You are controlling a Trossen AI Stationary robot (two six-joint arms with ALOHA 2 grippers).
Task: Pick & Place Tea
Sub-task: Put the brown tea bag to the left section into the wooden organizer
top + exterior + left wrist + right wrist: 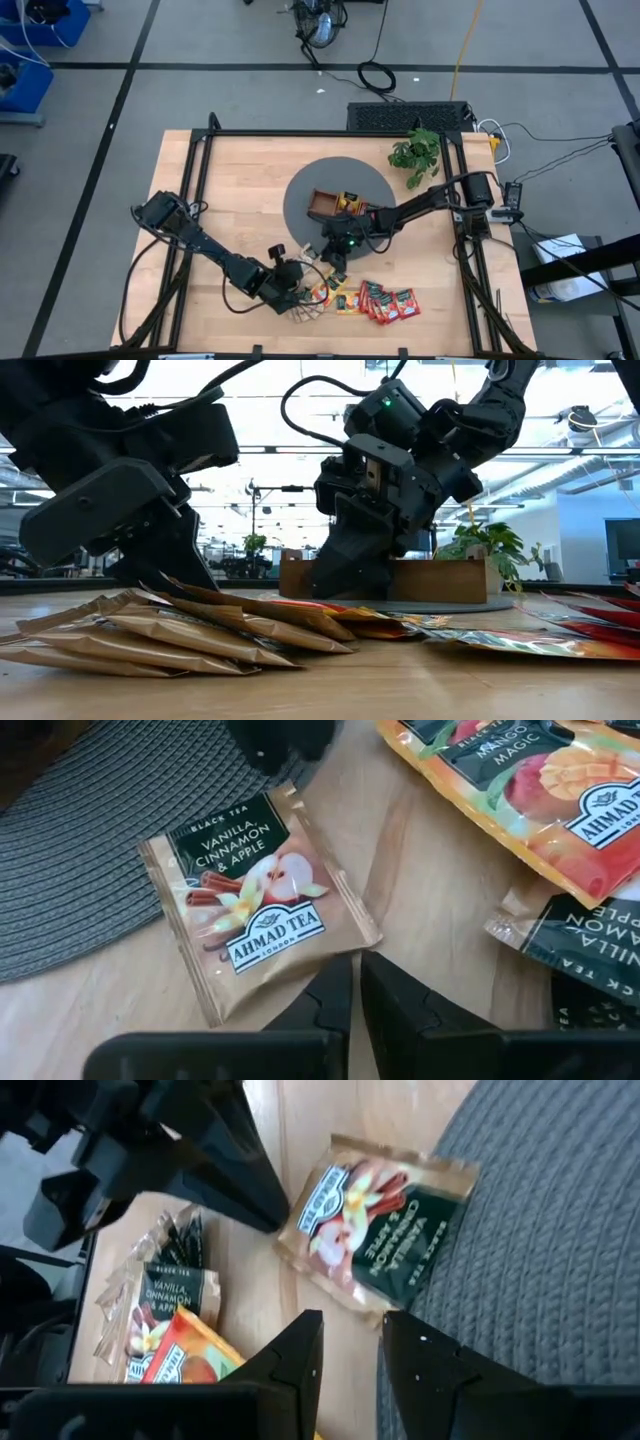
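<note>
A tan-and-green tea sachet lies flat on the wood, one end over the rim of the round grey mat. My left gripper is shut, its tips at the sachet's edge nearest the table's front. My right gripper comes from the mat side and stands open. Its two fingers straddle the sachet's opposite corner; whether they touch it, I cannot tell. More tea lies near the front edge: tan sachets, orange ones and red ones. My left gripper's shut fingertips meet the sachet's edge close to one corner. They slant down from the table's near left. The sachet lies flat on the wood and the mat. Whether the tips nip the edge or only rest against it, I cannot tell.
The brown wooden tray stands on the grey mat, behind both grippers. A green plant sits at the far right. An orange mango sachet and other tan sachets lie close beside my left gripper.
</note>
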